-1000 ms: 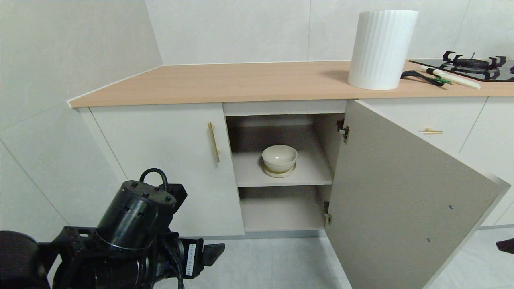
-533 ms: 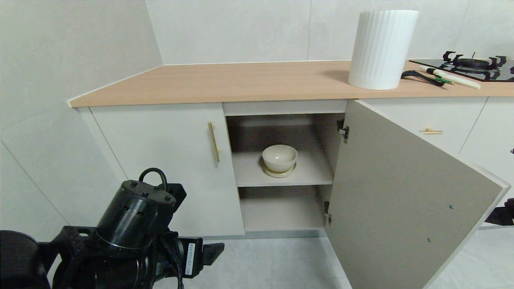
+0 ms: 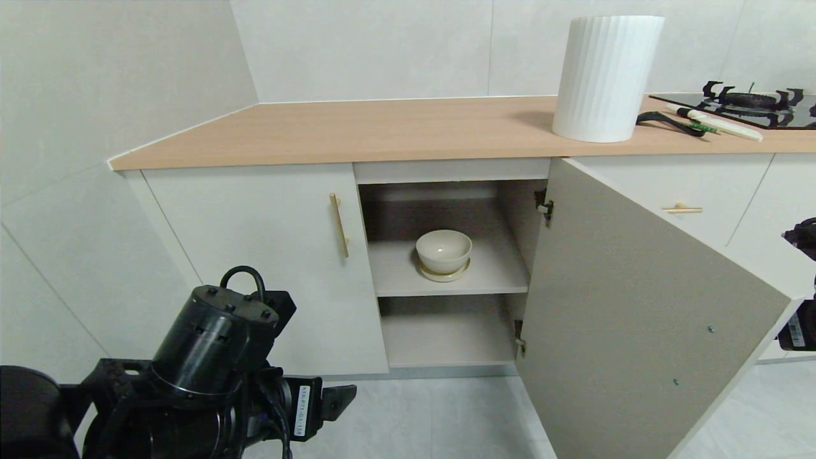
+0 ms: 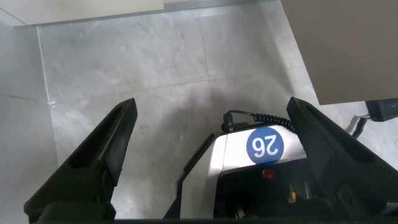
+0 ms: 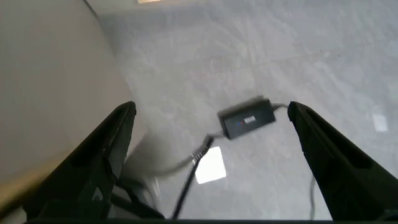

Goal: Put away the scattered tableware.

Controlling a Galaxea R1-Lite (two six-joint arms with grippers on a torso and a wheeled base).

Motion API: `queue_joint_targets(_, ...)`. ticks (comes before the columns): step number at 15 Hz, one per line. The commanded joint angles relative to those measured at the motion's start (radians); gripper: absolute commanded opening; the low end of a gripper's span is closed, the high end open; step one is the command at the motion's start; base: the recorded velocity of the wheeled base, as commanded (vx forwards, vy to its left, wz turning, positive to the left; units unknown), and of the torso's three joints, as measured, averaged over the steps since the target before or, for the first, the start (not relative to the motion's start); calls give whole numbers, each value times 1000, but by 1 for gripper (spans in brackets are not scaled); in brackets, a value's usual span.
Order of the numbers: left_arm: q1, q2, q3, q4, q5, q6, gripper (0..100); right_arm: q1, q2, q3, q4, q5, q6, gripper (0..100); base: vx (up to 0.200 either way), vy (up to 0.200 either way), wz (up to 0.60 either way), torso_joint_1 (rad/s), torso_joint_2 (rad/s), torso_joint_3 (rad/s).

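A cream bowl (image 3: 444,250) stands on a small plate (image 3: 442,274) on the upper shelf (image 3: 484,275) of the open cabinet. The cabinet door (image 3: 637,299) swings out wide to the right. My left arm (image 3: 210,357) hangs low at the left, in front of the shut left door. Over the floor, my left gripper (image 4: 211,109) is open and holds nothing. My right arm (image 3: 800,287) shows at the far right, just past the door's outer edge. My right gripper (image 5: 211,109) is open and empty, with the door's face (image 5: 50,93) close beside one finger.
On the wooden countertop (image 3: 357,131) stand a tall white ribbed cylinder (image 3: 605,76) and some utensils (image 3: 701,121) beside a gas stove (image 3: 752,99). The lower shelf (image 3: 446,341) is bare. A black power adapter (image 5: 245,118) with its cable lies on the floor.
My right arm has moved along the right edge of the head view, beside the door's outer edge. The door has shifted slightly inward. Left arm and bowl are still.
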Motion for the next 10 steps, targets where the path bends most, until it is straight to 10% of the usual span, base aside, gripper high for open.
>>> queue_joint_targets(1,0,-1,0,-1,1,-1,100,34,13,17,-17,3,12,100,0,0,0,0,0,0)
queue_joint_targets(10,0,-4,0,-1,1,1,100,294,20,40,-28,4,176,100,0,0,0,0,0,0)
